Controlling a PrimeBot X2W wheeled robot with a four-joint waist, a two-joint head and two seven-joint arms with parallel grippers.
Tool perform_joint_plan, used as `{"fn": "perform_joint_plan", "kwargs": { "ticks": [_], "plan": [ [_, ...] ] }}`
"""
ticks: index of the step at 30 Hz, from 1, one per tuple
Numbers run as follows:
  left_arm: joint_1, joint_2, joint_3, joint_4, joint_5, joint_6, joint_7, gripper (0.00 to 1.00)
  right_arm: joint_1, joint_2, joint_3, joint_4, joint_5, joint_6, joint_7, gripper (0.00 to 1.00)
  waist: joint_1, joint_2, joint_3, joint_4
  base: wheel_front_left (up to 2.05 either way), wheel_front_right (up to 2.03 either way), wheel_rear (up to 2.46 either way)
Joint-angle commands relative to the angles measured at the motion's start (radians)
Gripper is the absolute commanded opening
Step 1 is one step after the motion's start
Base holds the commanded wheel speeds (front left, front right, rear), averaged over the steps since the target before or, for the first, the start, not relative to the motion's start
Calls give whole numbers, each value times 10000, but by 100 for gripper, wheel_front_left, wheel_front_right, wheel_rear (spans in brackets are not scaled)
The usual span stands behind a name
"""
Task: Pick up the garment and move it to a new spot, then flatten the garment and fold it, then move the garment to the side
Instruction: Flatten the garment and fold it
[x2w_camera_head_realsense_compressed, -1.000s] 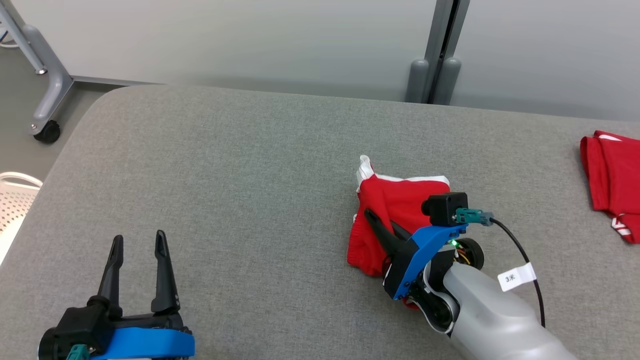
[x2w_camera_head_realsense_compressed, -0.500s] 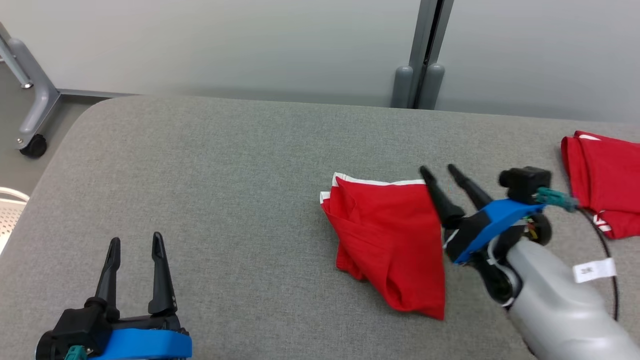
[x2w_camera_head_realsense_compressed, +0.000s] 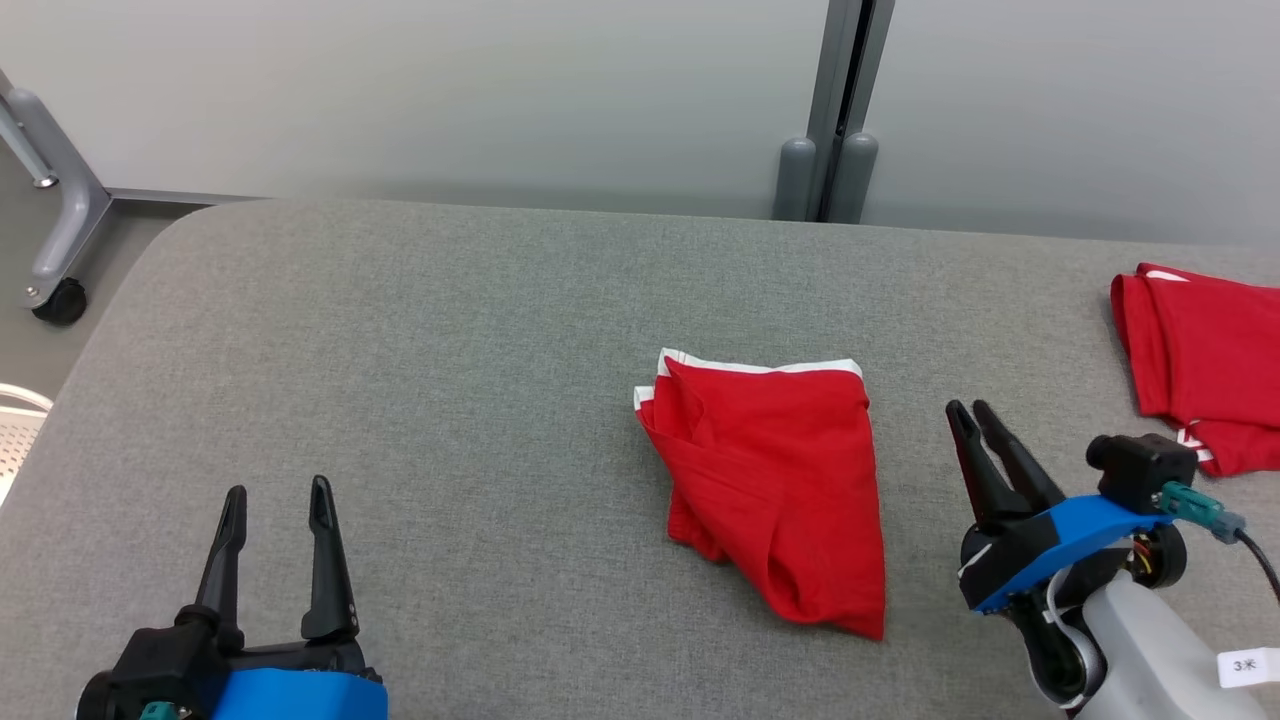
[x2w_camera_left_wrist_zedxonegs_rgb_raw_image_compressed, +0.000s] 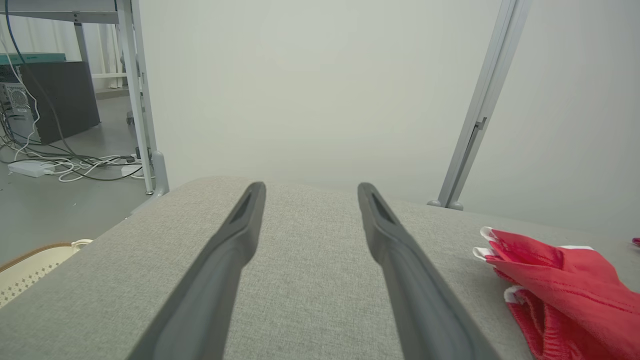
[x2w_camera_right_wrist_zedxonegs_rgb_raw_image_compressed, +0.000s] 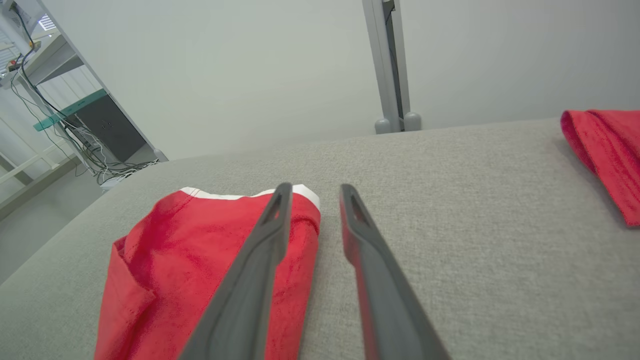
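Observation:
The garment (x2w_camera_head_realsense_compressed: 775, 480), red shorts with a white waistband, lies folded on the grey padded table (x2w_camera_head_realsense_compressed: 450, 380), near its middle. In the right wrist view the garment (x2w_camera_right_wrist_zedxonegs_rgb_raw_image_compressed: 200, 270) sits at lower left, and in the left wrist view the garment (x2w_camera_left_wrist_zedxonegs_rgb_raw_image_compressed: 560, 285) shows at the right edge. My right gripper (x2w_camera_head_realsense_compressed: 970, 412) hovers just right of it, free of the cloth, jaws apart with nothing between them (x2w_camera_right_wrist_zedxonegs_rgb_raw_image_compressed: 312, 192). My left gripper (x2w_camera_head_realsense_compressed: 278, 495) stands open over bare table at lower left, empty (x2w_camera_left_wrist_zedxonegs_rgb_raw_image_compressed: 310, 187).
A second red garment (x2w_camera_head_realsense_compressed: 1200, 370) lies at the table's far right edge. A wheeled grey frame leg (x2w_camera_head_realsense_compressed: 55, 250) stands off the left corner, and a perforated white basket (x2w_camera_head_realsense_compressed: 15, 420) sits below the left edge. A grey post (x2w_camera_head_realsense_compressed: 830, 150) rises behind the table.
My right gripper let go of the garment, opened and drew back to the right and nearer. The garment now lies loosely folded, its left side rumpled. The head view shifted a little.

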Motion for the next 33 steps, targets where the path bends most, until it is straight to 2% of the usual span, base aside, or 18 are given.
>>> {"fn": "perform_joint_plan", "kwargs": {
  "ticks": [1,9,12,20,26,29,33],
  "plan": [
    [-49,-9,-62,-20,46,-40,-44,100,38,113,107,109,-182,5,-46,0,0,-1,58,87,0,0,0],
    [-257,-9,-45,41,63,-86,-44,100,-617,925,1215,1294,-539,5,-41,0,0,-1,231,330,0,0,0],
    [-322,-9,-79,74,41,-96,-44,100,-856,1307,1922,1708,-624,5,-43,0,0,-1,266,456,0,0,0],
    [-279,-9,-45,58,-14,-71,-44,100,-734,2011,3229,1402,-363,5,-47,0,0,-1,328,543,0,0,0],
    [-392,-9,-95,112,-86,-34,-44,100,-764,2159,4118,1218,102,5,-48,0,0,-1,370,559,0,0,0],
    [-350,-11,-54,105,-77,-9,-44,100,-852,2148,4177,1010,221,3,-48,0,0,-1,328,477,0,0,0],
    [-187,-9,1,128,-32,15,-44,100,-692,2085,3482,410,13,5,-48,0,0,-1,158,299,0,0,0]
  ]
}}
